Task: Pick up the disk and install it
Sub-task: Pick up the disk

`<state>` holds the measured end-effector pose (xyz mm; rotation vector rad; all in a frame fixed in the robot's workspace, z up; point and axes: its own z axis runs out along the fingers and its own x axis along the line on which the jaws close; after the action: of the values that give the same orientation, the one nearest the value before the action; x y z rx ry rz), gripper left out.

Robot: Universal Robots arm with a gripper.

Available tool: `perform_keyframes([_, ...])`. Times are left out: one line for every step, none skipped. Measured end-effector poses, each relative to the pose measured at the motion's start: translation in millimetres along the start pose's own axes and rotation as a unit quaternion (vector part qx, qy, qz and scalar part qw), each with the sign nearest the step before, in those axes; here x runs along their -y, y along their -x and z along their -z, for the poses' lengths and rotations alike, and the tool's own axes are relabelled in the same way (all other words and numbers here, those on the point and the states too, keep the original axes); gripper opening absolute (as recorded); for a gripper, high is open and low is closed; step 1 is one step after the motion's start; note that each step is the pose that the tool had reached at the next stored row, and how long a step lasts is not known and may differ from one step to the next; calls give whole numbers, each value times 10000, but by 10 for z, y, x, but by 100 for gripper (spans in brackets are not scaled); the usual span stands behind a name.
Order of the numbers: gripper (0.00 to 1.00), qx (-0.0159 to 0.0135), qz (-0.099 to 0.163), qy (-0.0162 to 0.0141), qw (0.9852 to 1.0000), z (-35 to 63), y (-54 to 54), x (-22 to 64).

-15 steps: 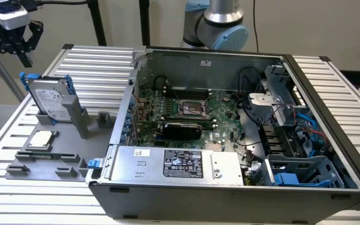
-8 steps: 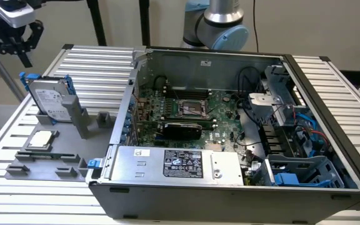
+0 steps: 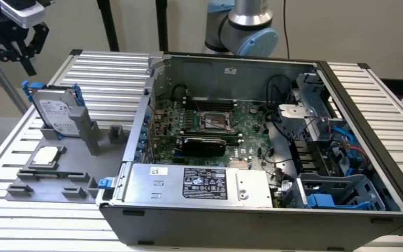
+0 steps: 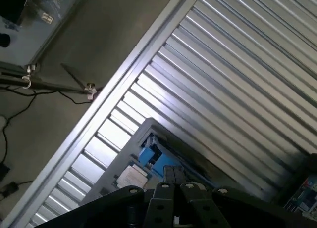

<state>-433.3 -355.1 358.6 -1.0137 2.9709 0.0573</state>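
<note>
**Disk parked upright at the desk's edge, hand held clear above it**

The disk is seen standing on edge in a grey holder on the ribbed desk, at the exterior view's left. It leans slightly, its labelled face is turned toward the camera, and blue rails frame its long edges. Its upper edge is left free, with open air above it.

The hand is held right above the disk, a short gap from its top edge, near the top corner at the exterior view's left. Nothing is gripped. The fingers are together. In the wrist view the hand is seen over the ribbed desk, whose straight edge runs diagonally, with the floor and loose cables beyond it.

A processor chip is laid flat on the same grey holder, nearer the camera than the disk and apart from it.

The open computer case is placed just beside the holder, toward the exterior view's right; its near side wall rises between the disk and the board inside. A blue drive cage is seated in the case's corner at the exterior view's lower right, well apart from the disk. The arm is seen behind the case's rear wall.
</note>
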Motion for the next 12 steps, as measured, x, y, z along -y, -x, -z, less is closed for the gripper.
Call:
perform_keyframes([0,-1,89,0,10000,0,0,-1])
perform_keyframes([0,-2,182,-1,9998,0,0,-1])
perform_keyframes([0,-4,272,-2,9996,0,0,-1])
perform_keyframes([0,-5,363,-2,9993,0,0,0])
perform_keyframes([0,-6,452,-3,9990,0,0,0])
perform_keyframes([0,-7,542,-4,9985,0,0,0])
perform_keyframes([0,-8,634,-5,9980,0,0,-1])
perform_keyframes([0,-9,727,-7,9974,0,0,-1])
perform_keyframes([0,-9,820,-9,9966,0,0,0])
perform_keyframes([0,-10,903,-10,9959,0,0,0])
perform_keyframes([0,-11,1002,-13,9950,0,0,0])
perform_keyframes([0,-11,1091,-15,9940,0,0,-1])
